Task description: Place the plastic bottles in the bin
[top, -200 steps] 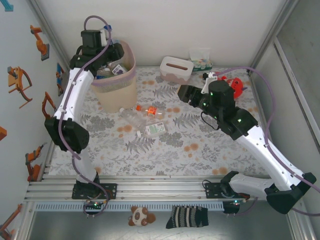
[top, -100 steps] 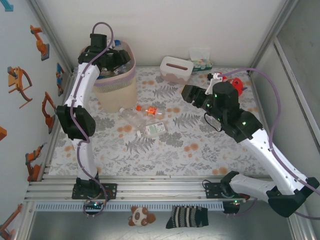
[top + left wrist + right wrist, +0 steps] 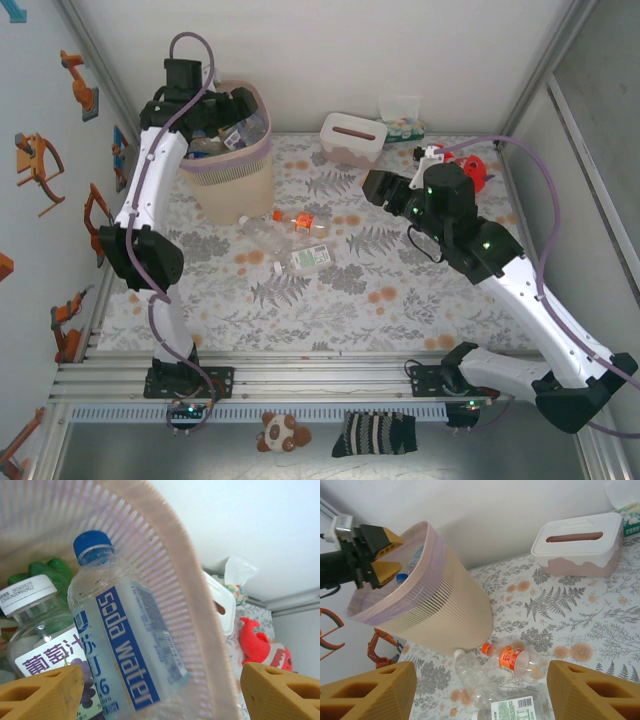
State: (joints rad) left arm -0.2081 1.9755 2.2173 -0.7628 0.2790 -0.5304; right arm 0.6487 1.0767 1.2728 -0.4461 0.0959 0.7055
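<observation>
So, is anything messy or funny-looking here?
Yes. Three plastic bottles lie on their sides on the table beside the bin, not in it. A small plush toy and a striped sock lie off the table, past its near edge.

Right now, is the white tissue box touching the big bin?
Apart. The right wrist view shows a wide stretch of flowered table between the tissue box and the bin; the top view shows the same gap.

bin (image 3: 440,605): left of centre | left claw (image 3: 395,554): upper left, at bin rim, parted | plastic bottles (image 3: 512,660): three on table (image 3: 600,630), lower centre | tissue box (image 3: 577,542): upper right
</observation>
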